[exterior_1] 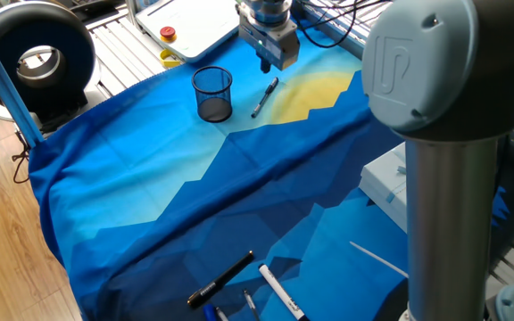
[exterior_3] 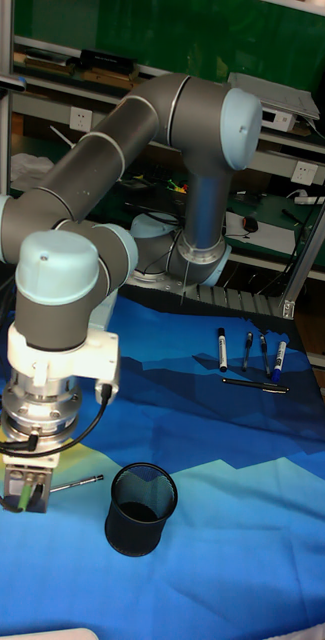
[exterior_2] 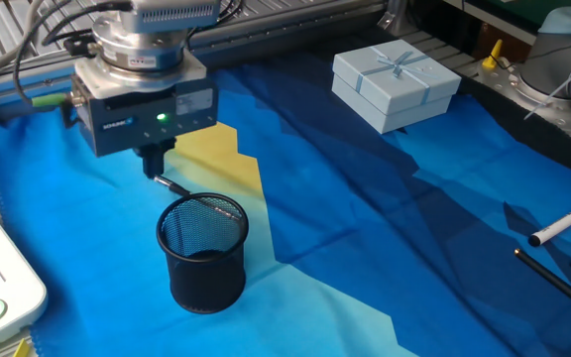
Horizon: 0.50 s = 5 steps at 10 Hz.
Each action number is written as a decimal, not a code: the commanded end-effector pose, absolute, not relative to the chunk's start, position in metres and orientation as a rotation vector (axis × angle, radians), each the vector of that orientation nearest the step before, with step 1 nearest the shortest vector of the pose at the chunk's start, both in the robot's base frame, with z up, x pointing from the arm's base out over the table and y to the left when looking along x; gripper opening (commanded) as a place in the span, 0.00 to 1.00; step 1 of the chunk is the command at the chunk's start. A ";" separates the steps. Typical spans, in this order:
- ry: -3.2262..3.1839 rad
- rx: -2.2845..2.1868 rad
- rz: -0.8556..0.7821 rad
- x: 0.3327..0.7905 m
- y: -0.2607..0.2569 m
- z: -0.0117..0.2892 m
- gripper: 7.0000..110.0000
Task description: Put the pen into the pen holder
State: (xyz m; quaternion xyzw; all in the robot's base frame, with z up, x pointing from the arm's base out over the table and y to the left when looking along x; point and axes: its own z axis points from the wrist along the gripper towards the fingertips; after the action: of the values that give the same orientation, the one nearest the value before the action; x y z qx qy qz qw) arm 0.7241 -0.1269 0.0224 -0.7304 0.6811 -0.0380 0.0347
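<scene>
The pen (exterior_1: 264, 98) lies flat on the blue and yellow cloth, just right of the pen holder (exterior_1: 212, 94), a black mesh cup standing upright. My gripper (exterior_1: 266, 65) hangs just above the pen's far end, nearly shut, with nothing between its fingers. In the other fixed view the gripper (exterior_2: 155, 167) is behind the pen holder (exterior_2: 203, 253), and only a short piece of the pen (exterior_2: 173, 185) shows past the rim. In the tall fixed view the pen (exterior_3: 77, 484) lies between the gripper (exterior_3: 28, 500) and the pen holder (exterior_3: 140, 508).
A black marker (exterior_1: 221, 279) and a white marker (exterior_1: 281, 292) lie with other pens at the cloth's near edge. A pale blue gift box (exterior_2: 395, 87) sits on the cloth. A white tray (exterior_1: 190, 22) lies beyond the cloth, behind the cup.
</scene>
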 end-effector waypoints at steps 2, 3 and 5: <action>1.953 -2.316 -0.082 0.728 -0.118 0.009 0.36; 1.999 -2.348 -0.089 0.719 -0.129 0.010 0.36; 2.029 -2.365 -0.060 0.709 -0.132 0.016 0.36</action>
State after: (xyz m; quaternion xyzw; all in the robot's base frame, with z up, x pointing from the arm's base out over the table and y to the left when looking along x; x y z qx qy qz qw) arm 0.7180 -0.1276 0.0129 -0.7572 0.6520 -0.0275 0.0264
